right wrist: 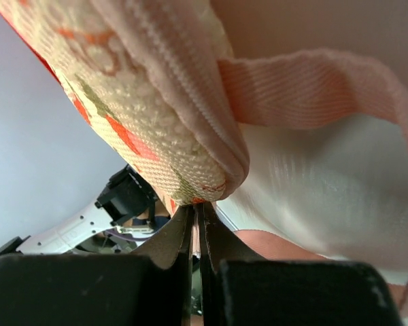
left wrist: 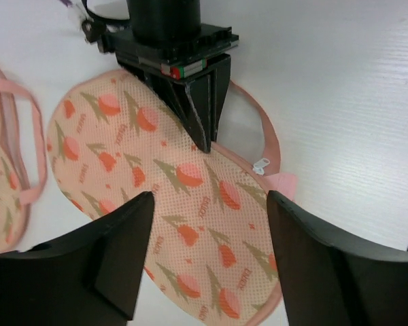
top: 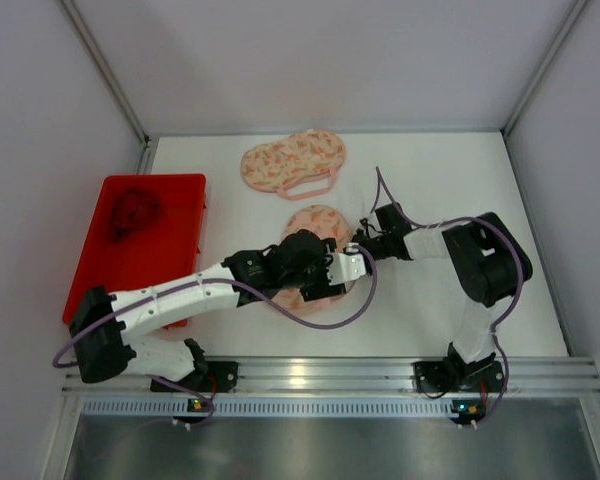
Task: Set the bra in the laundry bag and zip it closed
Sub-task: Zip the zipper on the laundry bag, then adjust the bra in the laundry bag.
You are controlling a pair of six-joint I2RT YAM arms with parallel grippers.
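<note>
Your left gripper hangs over the floral mesh laundry bag, its fingers spread wide and gripping nothing. In the top view that arm covers most of this bag, so you see only its upper lobe and a sliver of its near edge. Your right gripper meets the bag's rim from the right side with its fingers pressed together. The right wrist view is so close and blurred that you cannot tell whether any fabric is caught between the tips. The small white zipper pull lies at the rim just on the near side of those tips, beside the pink strap; whether the zip is done up is hidden. The bra is only a dark red bundle in the red tray at the left, well apart from both bags and too small to read. A second floral bag lies farther back on the table.
</note>
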